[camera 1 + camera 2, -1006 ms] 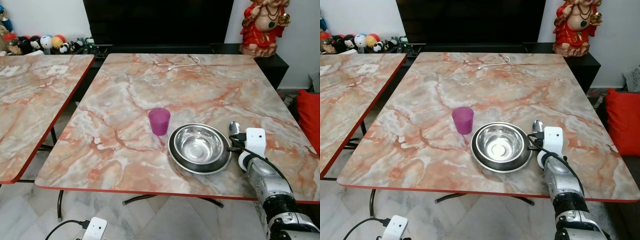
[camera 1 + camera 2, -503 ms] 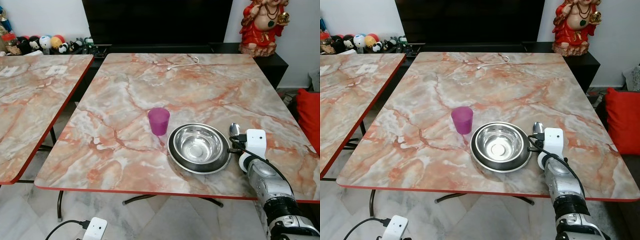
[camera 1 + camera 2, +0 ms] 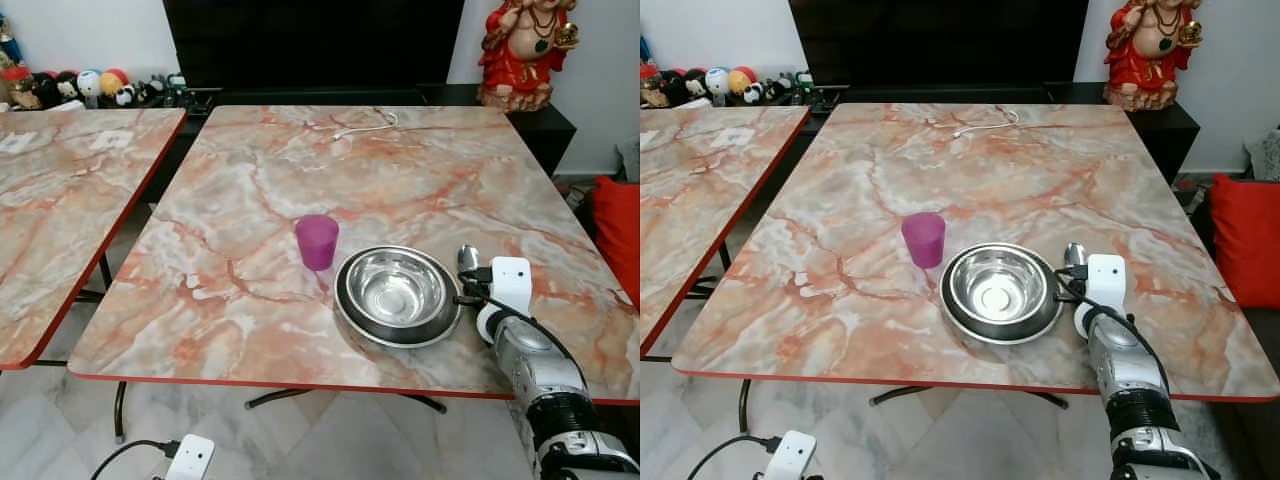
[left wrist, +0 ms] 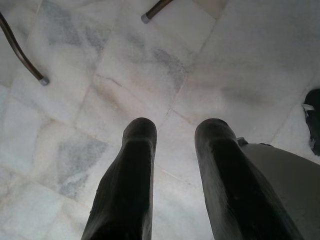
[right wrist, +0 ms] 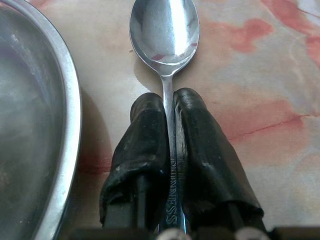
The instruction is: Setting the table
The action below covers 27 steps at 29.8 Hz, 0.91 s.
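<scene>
Right claw [image 5: 169,107]: shut tight on the spoon [image 5: 165,30] handle, low over the bench [image 3: 420,170].
Spoon: just beside the bowl [image 3: 398,292] on its right, scoop pointing away from the robot.
Cup [image 3: 317,241]: just left of the bowl.
Left claw [image 4: 175,132]: fingers apart, holding nothing, hanging over the floor.
Doing it well: lay the spoon flat and straight beside the bowl, then let go slowly (so it does not slide).
Writing: letters stamped on the handle, too cut off to read surely.
</scene>
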{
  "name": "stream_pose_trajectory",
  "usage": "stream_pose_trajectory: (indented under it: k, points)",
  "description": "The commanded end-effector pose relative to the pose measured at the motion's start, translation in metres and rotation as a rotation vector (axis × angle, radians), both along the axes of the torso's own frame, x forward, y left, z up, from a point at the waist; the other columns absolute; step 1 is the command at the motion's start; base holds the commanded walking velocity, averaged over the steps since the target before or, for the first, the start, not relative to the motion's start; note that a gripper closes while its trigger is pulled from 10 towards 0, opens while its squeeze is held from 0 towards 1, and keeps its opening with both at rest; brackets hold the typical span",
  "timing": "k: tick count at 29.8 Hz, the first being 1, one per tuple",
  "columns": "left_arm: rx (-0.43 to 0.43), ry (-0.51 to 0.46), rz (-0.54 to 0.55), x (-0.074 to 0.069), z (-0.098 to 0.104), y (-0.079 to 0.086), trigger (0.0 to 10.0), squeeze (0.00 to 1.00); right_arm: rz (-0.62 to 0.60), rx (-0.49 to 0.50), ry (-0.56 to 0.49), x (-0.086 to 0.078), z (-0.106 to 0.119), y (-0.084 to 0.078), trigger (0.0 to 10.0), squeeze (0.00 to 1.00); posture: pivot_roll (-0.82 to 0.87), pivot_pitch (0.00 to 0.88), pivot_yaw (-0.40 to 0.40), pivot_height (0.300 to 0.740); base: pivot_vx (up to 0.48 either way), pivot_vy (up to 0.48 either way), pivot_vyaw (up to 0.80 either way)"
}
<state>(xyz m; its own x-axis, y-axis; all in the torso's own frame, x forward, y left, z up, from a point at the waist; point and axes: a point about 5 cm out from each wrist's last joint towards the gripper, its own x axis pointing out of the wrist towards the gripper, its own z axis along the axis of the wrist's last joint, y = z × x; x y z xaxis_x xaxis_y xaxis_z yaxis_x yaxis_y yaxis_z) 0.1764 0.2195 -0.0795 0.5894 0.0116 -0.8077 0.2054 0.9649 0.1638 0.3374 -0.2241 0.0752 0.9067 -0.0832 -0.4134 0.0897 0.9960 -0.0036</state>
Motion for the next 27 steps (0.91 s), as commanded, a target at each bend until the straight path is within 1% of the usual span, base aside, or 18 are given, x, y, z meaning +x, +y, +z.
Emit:
stream_pose_trajectory:
  k: [1,2,7,11,12,14,15,17,18,27]
  points:
    - [0.011,0.030,-0.005,-0.006,-0.002,0.003,10.0,0.00,0.005,0.008,0.011,-0.001,-0.002,0.003,10.0,0.43,0.00,0.023,0.036,0.740,0.000,0.000,0.00]
    - [0.013,0.030,-0.005,-0.006,-0.002,0.003,10.0,0.00,0.007,0.008,0.012,-0.001,-0.002,0.003,10.0,0.71,0.00,0.022,0.037,0.740,0.000,0.000,0.00]
    - [0.013,0.029,-0.004,-0.006,-0.002,0.003,10.0,0.00,0.006,0.006,0.015,-0.002,-0.002,0.004,10.0,0.68,0.00,0.021,0.037,0.740,0.000,0.000,0.00]
    - [0.013,0.029,-0.005,-0.006,-0.002,0.004,10.0,0.00,0.006,0.005,0.015,-0.002,-0.003,0.004,10.0,0.68,0.00,0.021,0.037,0.740,0.000,0.000,0.00]
    - [0.014,0.029,-0.004,-0.006,-0.002,0.004,10.0,0.00,0.005,0.003,0.015,-0.002,-0.003,0.004,10.0,0.65,0.00,0.021,0.036,0.740,0.000,0.000,0.00]
    - [0.014,0.030,-0.005,-0.006,-0.002,0.004,10.0,0.00,0.004,0.002,0.015,-0.002,-0.003,0.004,10.0,0.65,0.00,0.021,0.036,0.740,0.000,0.000,0.00]
    - [0.014,0.030,-0.005,-0.006,-0.002,0.004,10.0,0.00,0.000,0.001,0.012,-0.002,-0.002,0.003,10.0,0.31,0.00,0.020,0.037,0.740,0.000,0.000,0.00]
    - [0.015,0.030,-0.005,-0.006,-0.002,0.004,10.0,0.00,-0.002,0.000,0.010,-0.002,-0.002,0.003,10.0,0.31,0.00,0.020,0.037,0.740,0.000,0.000,0.00]
    - [0.015,0.030,-0.005,-0.006,-0.003,0.004,10.0,0.00,-0.007,0.002,0.001,-0.001,-0.001,0.003,10.0,0.00,0.00,0.020,0.037,0.740,0.000,0.000,0.00]
    - [0.015,0.030,-0.005,-0.006,-0.002,0.004,10.0,0.00,-0.009,0.016,-0.053,0.003,0.008,0.003,10.0,0.00,0.00,0.021,0.037,0.740,0.000,0.000,0.00]
